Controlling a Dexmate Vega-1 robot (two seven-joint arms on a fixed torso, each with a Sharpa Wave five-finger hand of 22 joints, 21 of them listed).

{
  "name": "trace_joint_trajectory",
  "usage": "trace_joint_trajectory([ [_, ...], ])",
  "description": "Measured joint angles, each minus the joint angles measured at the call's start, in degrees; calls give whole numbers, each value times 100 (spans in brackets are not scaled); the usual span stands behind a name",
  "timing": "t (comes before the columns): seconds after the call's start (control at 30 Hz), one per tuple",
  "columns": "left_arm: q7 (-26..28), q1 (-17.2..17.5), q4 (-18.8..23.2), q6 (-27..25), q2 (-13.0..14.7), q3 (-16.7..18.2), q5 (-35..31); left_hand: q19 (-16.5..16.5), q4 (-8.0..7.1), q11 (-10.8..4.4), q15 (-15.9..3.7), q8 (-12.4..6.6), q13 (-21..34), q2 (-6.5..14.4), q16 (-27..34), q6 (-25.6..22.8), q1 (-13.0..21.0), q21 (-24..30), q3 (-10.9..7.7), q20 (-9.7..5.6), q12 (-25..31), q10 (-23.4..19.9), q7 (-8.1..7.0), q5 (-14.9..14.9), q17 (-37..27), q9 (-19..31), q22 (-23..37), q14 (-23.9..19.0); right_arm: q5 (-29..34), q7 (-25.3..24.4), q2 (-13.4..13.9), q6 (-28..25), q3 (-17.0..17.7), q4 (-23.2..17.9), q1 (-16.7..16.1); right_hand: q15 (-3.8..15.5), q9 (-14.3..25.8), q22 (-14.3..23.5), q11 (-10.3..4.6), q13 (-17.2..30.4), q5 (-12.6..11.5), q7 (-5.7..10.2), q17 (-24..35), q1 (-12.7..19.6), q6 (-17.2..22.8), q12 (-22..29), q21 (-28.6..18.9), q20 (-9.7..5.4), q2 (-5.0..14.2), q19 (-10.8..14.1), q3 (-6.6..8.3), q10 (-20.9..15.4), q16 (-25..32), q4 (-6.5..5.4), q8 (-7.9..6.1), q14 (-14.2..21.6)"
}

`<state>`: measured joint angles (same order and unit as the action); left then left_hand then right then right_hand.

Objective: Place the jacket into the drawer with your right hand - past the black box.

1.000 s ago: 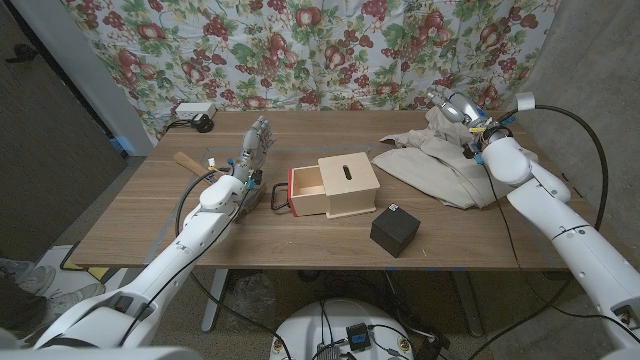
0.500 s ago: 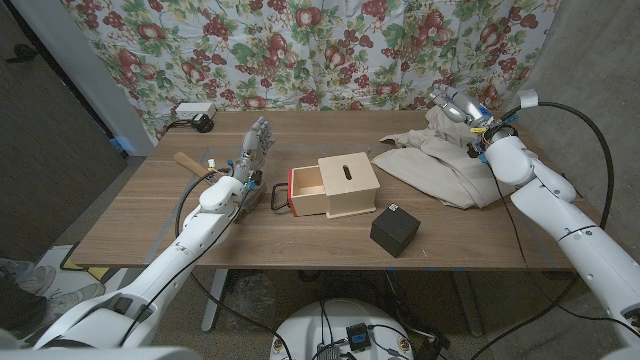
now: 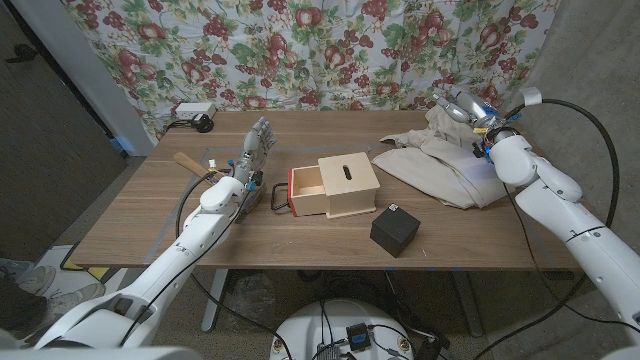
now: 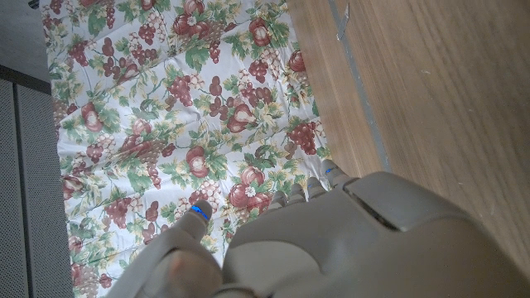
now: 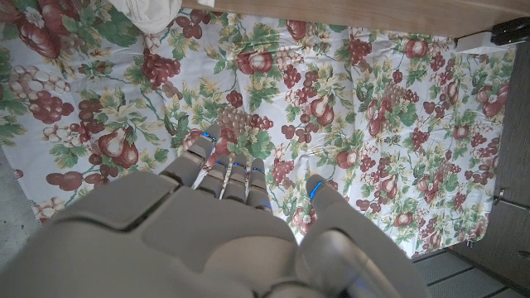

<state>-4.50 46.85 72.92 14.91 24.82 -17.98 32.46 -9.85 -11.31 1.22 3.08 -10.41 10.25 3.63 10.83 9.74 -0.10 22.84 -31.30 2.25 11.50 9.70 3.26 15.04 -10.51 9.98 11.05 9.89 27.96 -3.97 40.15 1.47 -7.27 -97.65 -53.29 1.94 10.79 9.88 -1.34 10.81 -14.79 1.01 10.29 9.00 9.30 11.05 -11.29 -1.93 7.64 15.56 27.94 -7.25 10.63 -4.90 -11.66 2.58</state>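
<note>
The beige jacket lies crumpled on the table's back right part; a bit of it hangs over the table edge in the right wrist view. My right hand hovers at the jacket's far end, over its bunched top, fingers stretched toward the curtain and holding nothing. The wooden box stands mid-table, its red-fronted drawer pulled out to the left. The black box sits near the front edge, right of the drawer box. My left hand is held level left of the drawer, fingers apart, empty.
A black wire handle lies against the drawer front. A wooden-handled tool and a white power adapter sit at the back left. The floral curtain hangs right behind the table.
My right hand and forearm have drifted slightly right at the jacket's far end. The left arm, jacket and boxes have not moved.
</note>
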Motion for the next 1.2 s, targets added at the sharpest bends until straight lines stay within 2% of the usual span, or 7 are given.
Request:
trace_joint_trajectory([
  [1.2,108,164,264,-44,78,15,-44,0,0,0,0,0,0,0,0,0,0,0,0,0,0,0,0,0,0,0,0,0,1026,-113,503,-660,-233,-395,-166,9,29,0,-29,-1,44,30,-17,138,30,0,0,21,44,21,21,-29,0,120,1,72],
])
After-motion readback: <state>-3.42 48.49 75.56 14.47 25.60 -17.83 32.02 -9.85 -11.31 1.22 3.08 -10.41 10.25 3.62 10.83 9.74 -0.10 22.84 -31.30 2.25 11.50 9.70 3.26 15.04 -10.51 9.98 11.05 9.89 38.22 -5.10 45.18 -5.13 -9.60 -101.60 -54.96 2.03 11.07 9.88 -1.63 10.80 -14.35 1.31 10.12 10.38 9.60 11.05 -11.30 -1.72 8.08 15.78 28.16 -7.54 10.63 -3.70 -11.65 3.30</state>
